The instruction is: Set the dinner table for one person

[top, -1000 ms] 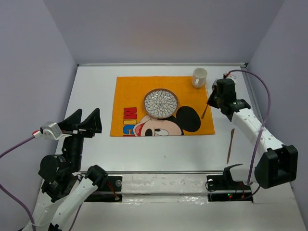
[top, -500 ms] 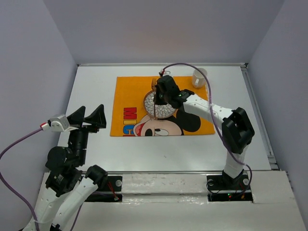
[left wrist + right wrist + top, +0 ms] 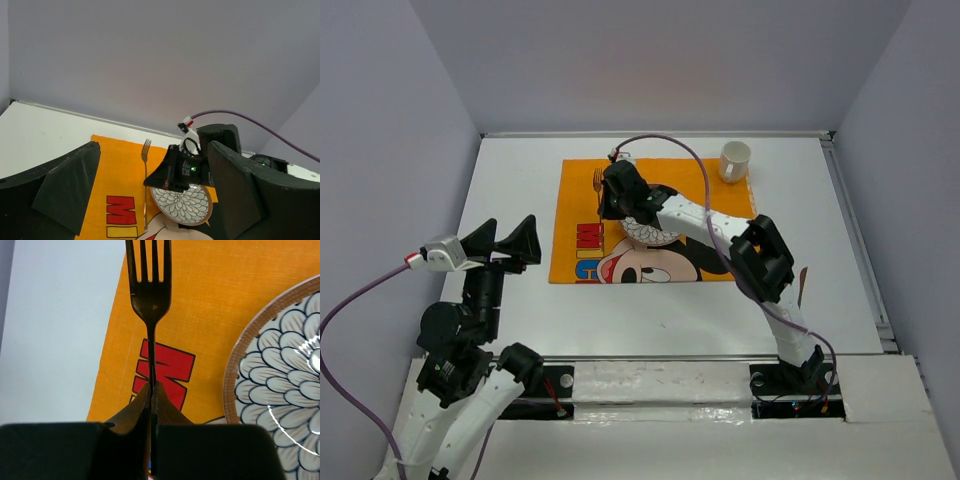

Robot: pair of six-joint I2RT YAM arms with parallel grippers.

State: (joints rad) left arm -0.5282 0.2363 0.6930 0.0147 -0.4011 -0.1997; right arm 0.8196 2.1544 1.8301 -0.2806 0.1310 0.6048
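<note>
Since the table [image 3: 510,180] lies under everything, with the plate [image 3: 280,370] on the mat [image 3: 730,205] toward its far middle, the fork [image 3: 149,295] has only a narrow strip of cloth left of the plate to land on. The right gripper [image 3: 151,390] pinches the handle with just its tips, so the fork may pivot or slip on the way down. Released too high, it could bounce against the plate's rim or lie askew; set too far from the plate, it ends off the mat. The left gripper [image 3: 502,243], spread wide and empty, hangs well left of the plate, no obstacle.
</note>
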